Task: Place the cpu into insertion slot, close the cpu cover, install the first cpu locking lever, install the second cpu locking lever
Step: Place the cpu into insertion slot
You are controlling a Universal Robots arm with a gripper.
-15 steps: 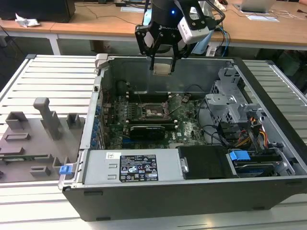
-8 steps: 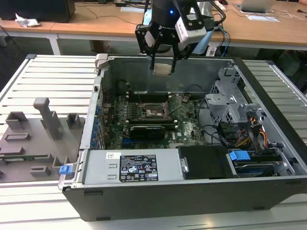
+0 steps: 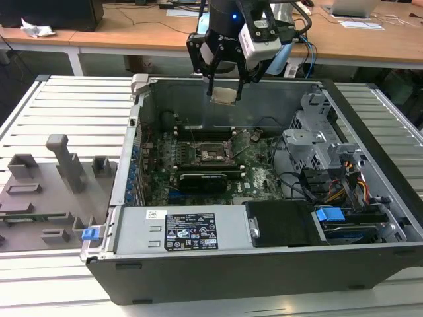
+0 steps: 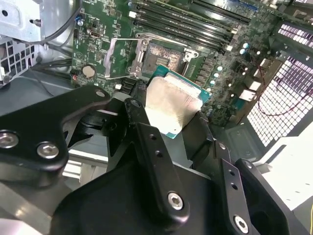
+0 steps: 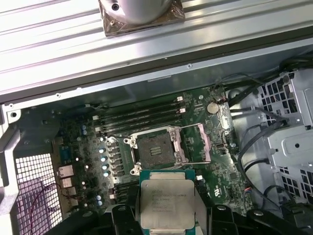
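My gripper (image 3: 225, 92) hangs above the open computer case (image 3: 106, 264), shut on the cpu (image 3: 223, 96), a small flat square chip with a pale metal top. In both wrist views the cpu (image 5: 165, 200) (image 4: 173, 103) sits between the black fingers (image 4: 142, 122), held by two opposite edges. The insertion slot (image 5: 155, 149) (image 4: 164, 53) (image 3: 215, 153), a dark square socket on the green board, lies below the chip and holds nothing. The cpu cover (image 5: 197, 143) (image 4: 119, 58), a thin metal frame, stands swung open beside the socket.
A black card (image 3: 201, 179) lies in front of the socket, memory slots (image 5: 142, 115) behind it. The drive cage (image 3: 317, 142) with cables fills the exterior view's right, a power supply (image 3: 182, 231) the front. A grey fixture tray (image 3: 46, 191) rests at the exterior view's left.
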